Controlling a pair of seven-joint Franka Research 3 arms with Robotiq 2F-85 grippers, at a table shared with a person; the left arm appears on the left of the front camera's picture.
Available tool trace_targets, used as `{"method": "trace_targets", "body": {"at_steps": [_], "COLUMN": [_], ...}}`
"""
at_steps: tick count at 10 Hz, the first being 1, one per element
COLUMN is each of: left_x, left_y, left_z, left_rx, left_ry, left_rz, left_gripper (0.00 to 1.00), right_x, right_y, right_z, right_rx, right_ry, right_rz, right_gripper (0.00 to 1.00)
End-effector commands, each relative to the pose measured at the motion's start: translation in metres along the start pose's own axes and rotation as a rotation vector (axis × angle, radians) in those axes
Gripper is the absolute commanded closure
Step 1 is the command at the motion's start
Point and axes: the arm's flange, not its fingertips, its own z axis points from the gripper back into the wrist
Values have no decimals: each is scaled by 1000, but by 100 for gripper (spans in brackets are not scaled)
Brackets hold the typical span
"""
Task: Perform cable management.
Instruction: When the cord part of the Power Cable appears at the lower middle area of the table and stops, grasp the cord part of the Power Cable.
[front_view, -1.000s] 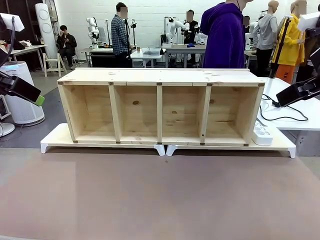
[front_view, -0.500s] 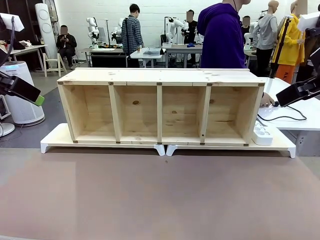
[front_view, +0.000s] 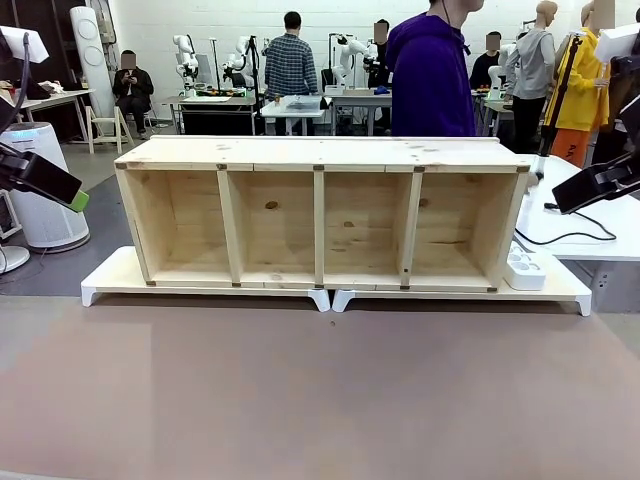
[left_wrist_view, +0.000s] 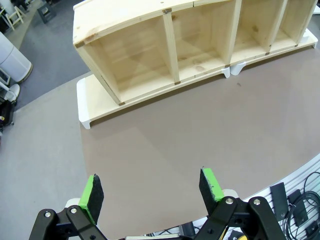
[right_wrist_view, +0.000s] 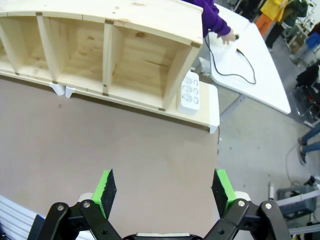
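The cable (right_wrist_view: 220, 71) is a thin black cord lying in a loop on the white side table (right_wrist_view: 260, 85), right of the wooden shelf (front_view: 320, 210). It also shows in the front view, the cable (front_view: 572, 237) trailing across the table top. A person's hand (right_wrist_view: 228, 36) rests on the table at the cord's far end. My left gripper (left_wrist_view: 150, 189) hangs open above the brown table, near the shelf's left end. My right gripper (right_wrist_view: 164, 187) is open too, above the table near the shelf's right end. Neither holds anything. Both show at the front view's edges, left gripper (front_view: 60, 188), right gripper (front_view: 600, 185).
A white power strip (front_view: 525, 270) lies on the white base board (front_view: 110, 280) at the shelf's right end. A person in a purple hoodie (front_view: 432, 80) stands behind the shelf. The brown table (front_view: 320, 390) stretches wide in front of the shelf.
The person has stepped a little to the left and drawn the hand back from the plug end. The cable loop near the shelf has shifted. Both arms have stayed still.
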Motion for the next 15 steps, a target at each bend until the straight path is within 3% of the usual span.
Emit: {"method": "trace_targets", "body": {"at_steps": [1, 15], "left_x": [1, 1], "left_y": [-1, -1], "left_z": [1, 1], "left_rx": [5, 5], "left_ry": [-11, -11], "left_rz": [-3, -3], "left_gripper": [0, 0], "right_x": [1, 1], "right_y": [0, 0], "right_z": [-1, -1], "right_rx": [-2, -2], "right_ry": [-3, -3], "right_rz": [6, 6], "right_gripper": [0, 0]}}
